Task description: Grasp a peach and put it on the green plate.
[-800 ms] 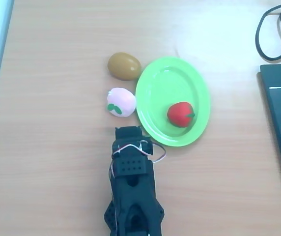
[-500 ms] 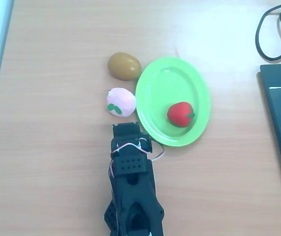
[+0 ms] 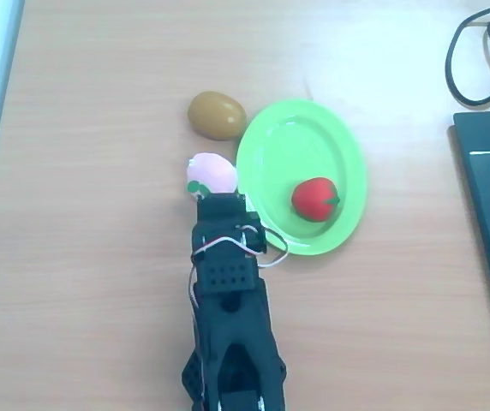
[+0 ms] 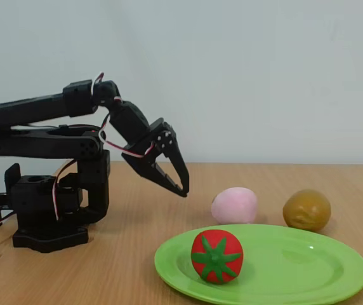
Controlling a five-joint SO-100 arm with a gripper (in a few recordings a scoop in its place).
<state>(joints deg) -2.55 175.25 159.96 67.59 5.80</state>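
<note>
Jaws: my gripper point(image 4: 176, 179) is hanging above the table, tips pointing down; the fingers are shut.
Peach: the peach point(image 3: 212, 174) is lying on the table just beyond my tips, beside the green plate point(image 3: 272, 145).
Neighbours: the brown fruit point(image 3: 216, 115) and the red fruit point(image 3: 314, 199).
Risk: I am judging that a low approach is pushing the peach into the plate rim.

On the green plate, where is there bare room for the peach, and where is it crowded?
The green plate is bare across its upper half in the overhead view, above the red fruit on its lower right. It is crowded off the plate's left rim: the peach, the brown fruit and the gripper cluster there.
</note>
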